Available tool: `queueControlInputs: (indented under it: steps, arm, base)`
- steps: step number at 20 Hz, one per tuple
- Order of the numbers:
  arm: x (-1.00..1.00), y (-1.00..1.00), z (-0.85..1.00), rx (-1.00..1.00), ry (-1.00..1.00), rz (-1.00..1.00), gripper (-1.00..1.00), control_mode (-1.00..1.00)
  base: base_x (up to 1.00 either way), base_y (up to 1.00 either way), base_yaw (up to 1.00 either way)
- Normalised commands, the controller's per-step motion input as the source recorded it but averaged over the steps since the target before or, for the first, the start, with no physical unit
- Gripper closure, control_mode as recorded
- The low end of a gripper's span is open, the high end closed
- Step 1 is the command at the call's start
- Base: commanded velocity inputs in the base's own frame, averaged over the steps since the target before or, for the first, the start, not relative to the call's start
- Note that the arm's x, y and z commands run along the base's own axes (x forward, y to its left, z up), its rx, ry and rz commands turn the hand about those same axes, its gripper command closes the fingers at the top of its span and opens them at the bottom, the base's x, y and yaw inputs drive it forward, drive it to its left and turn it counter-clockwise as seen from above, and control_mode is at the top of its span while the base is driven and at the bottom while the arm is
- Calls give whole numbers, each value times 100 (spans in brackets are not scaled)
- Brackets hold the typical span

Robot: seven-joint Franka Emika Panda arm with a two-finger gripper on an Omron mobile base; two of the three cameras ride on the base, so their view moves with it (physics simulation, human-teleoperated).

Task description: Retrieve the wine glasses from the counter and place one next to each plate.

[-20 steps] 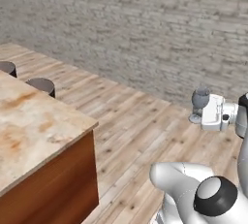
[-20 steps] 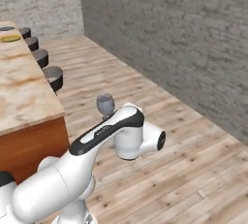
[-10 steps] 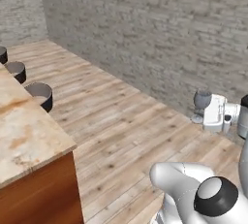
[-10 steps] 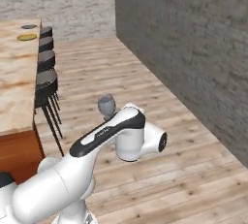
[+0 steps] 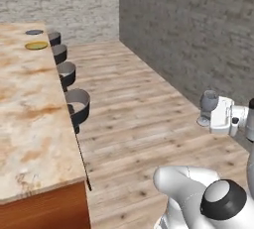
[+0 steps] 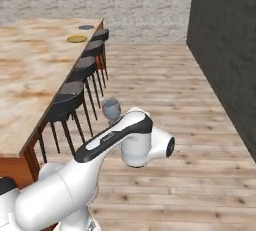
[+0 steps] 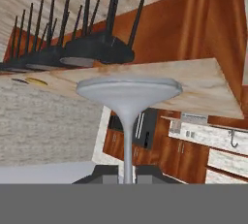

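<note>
One smoky grey wine glass [image 5: 208,105] is held by its thin stem in my gripper [image 5: 208,116], which is shut on it. The glass stands upright in the air over the wood floor, to the right of the island. From the right base view its bowl [image 6: 111,109] rises just behind my forearm. The hand view is rolled upside down: the glass's round foot [image 7: 128,89] is in front, and the stem runs down between my fingertips [image 7: 109,173]. Both plates lie at the island's far end, the dark grey plate [image 5: 34,32] beyond the yellow-rimmed plate [image 5: 36,45]. I can pick out the counter by the cabinets in the hand view.
The long stone island top [image 5: 30,119] runs along the left. Several black stools [image 5: 77,105] stand in a row along its right edge. A grey brick wall [image 5: 198,29] closes the right side. Between them lies open wood floor [image 5: 134,109]. Red-brown cabinets [image 7: 169,152] show far off in the hand view.
The whole picture has swung, so the base has turned: the island now runs lengthwise with the stools and plates in sight. The arm and the held glass keep the same pose.
</note>
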Motion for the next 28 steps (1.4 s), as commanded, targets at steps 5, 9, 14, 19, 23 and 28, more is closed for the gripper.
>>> queueControlInputs:
  steps: [5,9,14,19,23,28]
  arm:
    - [0,0,0,0,0,0,100,100]
    - [0,0,0,0,0,0,100,100]
    - [0,0,0,0,0,0,100,100]
    - [0,0,0,0,0,0,100,100]
    - [0,0,0,0,0,0,100,100]
    - [0,0,0,0,0,0,100,100]
  base:
    - [100,-81,33]
    - [100,-90,27]
    - [100,-86,22]
    - [100,-65,28]
    - [100,-48,31]
    - [100,-45,31]
